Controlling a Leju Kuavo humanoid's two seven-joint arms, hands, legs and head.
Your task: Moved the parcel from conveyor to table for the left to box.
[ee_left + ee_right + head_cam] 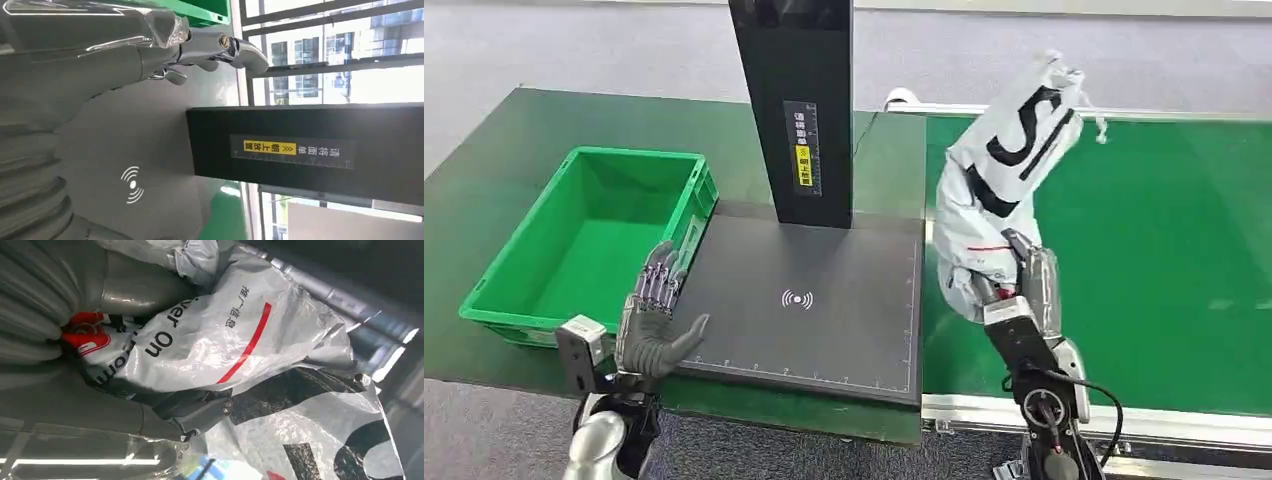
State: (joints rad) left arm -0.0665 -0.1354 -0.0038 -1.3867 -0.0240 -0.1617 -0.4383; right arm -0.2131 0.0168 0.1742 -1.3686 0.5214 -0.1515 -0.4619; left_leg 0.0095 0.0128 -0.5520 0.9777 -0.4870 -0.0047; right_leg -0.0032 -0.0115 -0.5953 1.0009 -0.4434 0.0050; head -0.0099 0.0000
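Nearest the robot, on the left, the left hand [656,322] hovers with its fingers spread and nothing in them, at the near-left corner of the dark scanning pad [824,320], just beside the green crate [499,290] on the worktop [484,170]. To the right, the right hand [1014,285] grips the lower end of the white parcel [1004,180], a soft plastic mailer bag with black lettering, and holds it up above the green conveyor [1164,250], close to the belt's left edge. The step in hand looks like the carry: the parcel is off the belt but not yet over the worktop. The next move probably calls for swinging it left across the gap and setting it on the pad, within the left hand's reach, without brushing the black post [796,110] standing at the pad's far edge. The bag's folds hide most of the right hand's fingers, so how firm the grip is cannot be judged; the far end of the bag flops loosely, and its print is only partly readable.
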